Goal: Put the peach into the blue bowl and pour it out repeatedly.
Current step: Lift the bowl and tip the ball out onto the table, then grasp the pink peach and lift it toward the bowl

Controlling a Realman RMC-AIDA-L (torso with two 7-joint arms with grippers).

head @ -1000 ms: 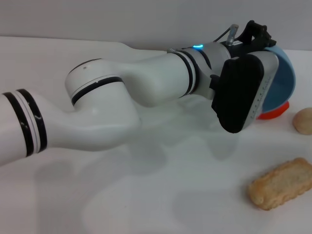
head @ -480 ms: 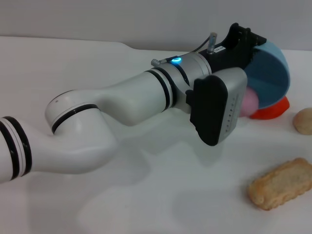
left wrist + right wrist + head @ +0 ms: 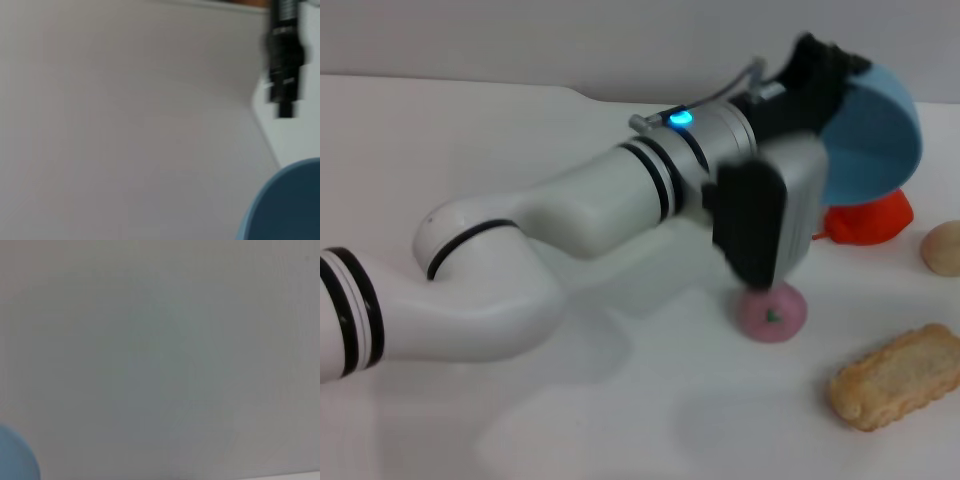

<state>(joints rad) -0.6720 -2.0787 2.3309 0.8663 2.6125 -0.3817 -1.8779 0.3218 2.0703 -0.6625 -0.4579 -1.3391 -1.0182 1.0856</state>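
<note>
Fingers on my left gripper (image 3: 840,85) are hidden behind the wrist body and the bowl's rim in the head view, so I can't tell how they sit, though the blue bowl (image 3: 875,130) hangs off that wrist tipped on its side, mouth facing the arm. My left wrist view gives me only a slice of blue rim (image 3: 287,202) against the pale surface and a dark, blurred piece of my other gripper.

What has changed in the last half second: the peach (image 3: 772,312) is no longer at the bowl's lip. It has dropped out and now lies on the surface (image 3: 620,420) below the wrist, green stem mark facing me, well clear of the bowl. I read that as one pour finished, with the bowl empty.

Further right, the red-orange fruit (image 3: 868,218) lies under the bowl's lower edge, a biscuit-shaped piece (image 3: 895,377) lies near the front, and a beige ball (image 3: 943,247) sits at the frame edge.

My right gripper shows only at the upper right of my left wrist view. For the next cycle I judge the bowl needs setting upright and the peach needs picking up again.
</note>
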